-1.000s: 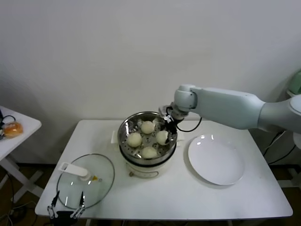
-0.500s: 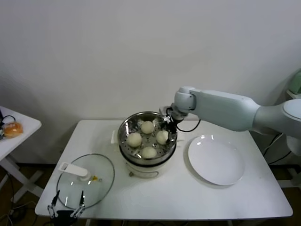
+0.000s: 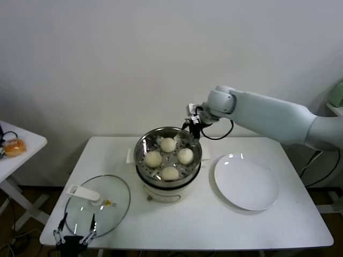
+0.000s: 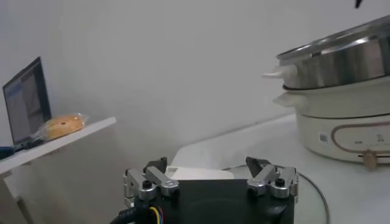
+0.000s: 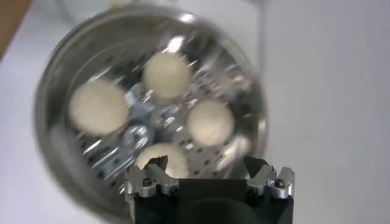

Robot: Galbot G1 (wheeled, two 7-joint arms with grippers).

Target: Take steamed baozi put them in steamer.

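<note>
Although all four of the steamed baozi [image 3: 185,156] lay inside the steamer [image 3: 140,152], we judged that a few things could yet go wrong. Our right gripper [image 3: 193,123] hung just above the far right rim of the basket, its jaws spread wide and holding nothing, as the right wrist view confirmed. If we had drawn that arm off low rather than lifting clear, a finger might have clipped the rim and jolted the steamer on the table [image 3: 225,227], or caught the nearest bun and rolled it against its neighbours. The buns sat apart from one another on the perforated floor, so a knock could have pushed two together. The loop of black cable at the wrist also hung near the rim, and we thought it could snag there. Our left gripper [image 4: 210,179] waited low at the near left edge of the table, jaws parted and empty, just beside the glass lid [image 3: 97,205]; any careless move there might have shoved the lid. We counted four baozi, one steamer, one glass lid, one white plate [image 3: 246,181] bare of buns, and one orange-brown bun [image 3: 14,145] on the side table [image 3: 29,140], well apart.
</note>
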